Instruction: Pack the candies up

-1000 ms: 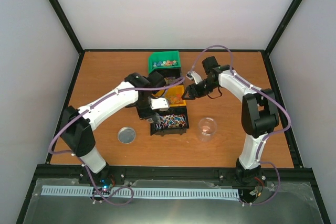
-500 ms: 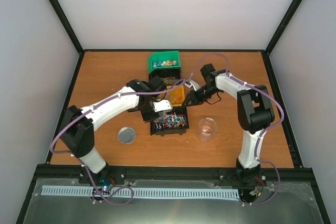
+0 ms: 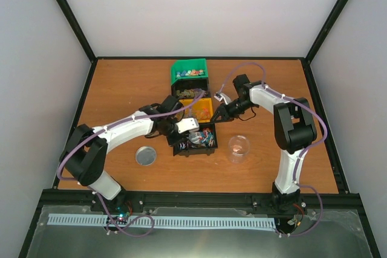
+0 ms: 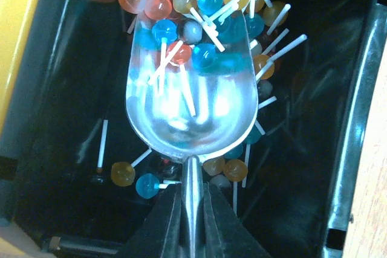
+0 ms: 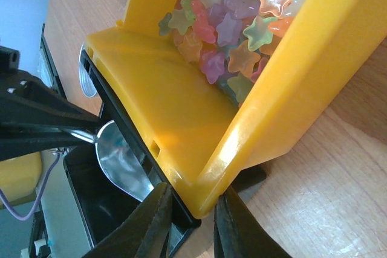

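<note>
Small round candies point(image 4: 181, 4) on white sticks, blue, orange and yellow, heaped in an open black plastic bin point(image 4: 357, 119) at mid-table, a few lying in the mouth of a small silver metal scoop point(image 4: 190, 101). Scoop's long axis straight out from the left gripper point(image 4: 192, 222), jaws closed tight on the thin handle, pile dead ahead of the bowl, toward the right in the scene. Just beyond the black bin's far wall and touching it, a yellow plastic bin point(image 5: 181, 131) of pastel star-shaped sweets point(image 5: 230, 16); right gripper point(image 5: 190, 216) pinched on that bin's near right corner, seemingly to steady it. Left arm plainly the nearer to the stick candies. Little play sideways between the black walls, open room only upward. Clear plastic cup point(image 3: 239, 147) to the near right of the black bin, apart from it, a likely target for the load. Round silver metal lid point(image 3: 146, 155) on the near left, green plastic bin point(image 3: 188, 69) at the far end of the cluster
</note>
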Tool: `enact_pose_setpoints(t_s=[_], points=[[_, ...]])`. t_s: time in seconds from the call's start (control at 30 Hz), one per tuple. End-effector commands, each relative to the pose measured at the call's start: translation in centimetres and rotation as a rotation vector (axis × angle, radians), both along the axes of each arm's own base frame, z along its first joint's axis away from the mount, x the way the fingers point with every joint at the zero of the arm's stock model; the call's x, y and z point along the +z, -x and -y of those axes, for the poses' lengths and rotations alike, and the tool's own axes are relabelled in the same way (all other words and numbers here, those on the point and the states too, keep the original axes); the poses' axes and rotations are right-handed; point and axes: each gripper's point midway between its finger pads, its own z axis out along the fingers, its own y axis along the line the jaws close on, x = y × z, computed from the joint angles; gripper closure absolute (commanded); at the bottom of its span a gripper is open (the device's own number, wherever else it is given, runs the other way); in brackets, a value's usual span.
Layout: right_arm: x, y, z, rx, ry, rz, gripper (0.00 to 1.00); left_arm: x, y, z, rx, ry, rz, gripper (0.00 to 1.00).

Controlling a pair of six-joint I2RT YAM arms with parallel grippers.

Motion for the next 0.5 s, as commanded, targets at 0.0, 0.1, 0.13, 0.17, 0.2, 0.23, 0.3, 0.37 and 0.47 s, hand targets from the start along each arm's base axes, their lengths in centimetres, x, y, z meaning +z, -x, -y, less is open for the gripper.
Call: enact_pose_setpoints(t_s=[0.0,0.1,0.13,0.17,0.2,0.23,0.3,0.37,0.47], points=[[-1.1,0.4,-0.2,0.020,0.021,0.012,0.79,0.5,-0.4,1.0,-0.005,0.178,-0.024,0.99],[-0.6,0.2,-0.1,0.027,0.020,0.039,0.77,1.4,-0.4,0.8,-0.024,0.243,0.024,0.99],[-0.4,0.2,0.0,0.029,0.017,0.050,0.76,1.7,-0.2,0.7,-0.035,0.259,0.036,0.99],[0.0,0.1,0.0,0.031,0.012,0.063,0.75,2.0,0.0,0.5,-0.045,0.274,0.054,0.99],[0.3,-0.1,0.1,0.032,0.007,0.076,0.74,2.1,0.2,0.4,-0.053,0.284,0.063,0.99],[0.6,-0.2,0.2,0.030,0.002,0.086,0.72,2.2,0.5,0.2,-0.060,0.291,0.076,0.99],[1.3,-0.5,0.5,0.031,-0.003,0.117,0.70,2.4,0.6,-0.1,-0.057,0.301,0.102,0.99],[2.1,-0.6,0.7,0.039,-0.012,0.160,0.68,2.8,0.8,-0.5,-0.050,0.311,0.123,0.99],[3.2,-0.9,1.0,0.047,-0.023,0.204,0.65,2.8,1.1,-1.3,-0.048,0.306,0.142,0.99]])
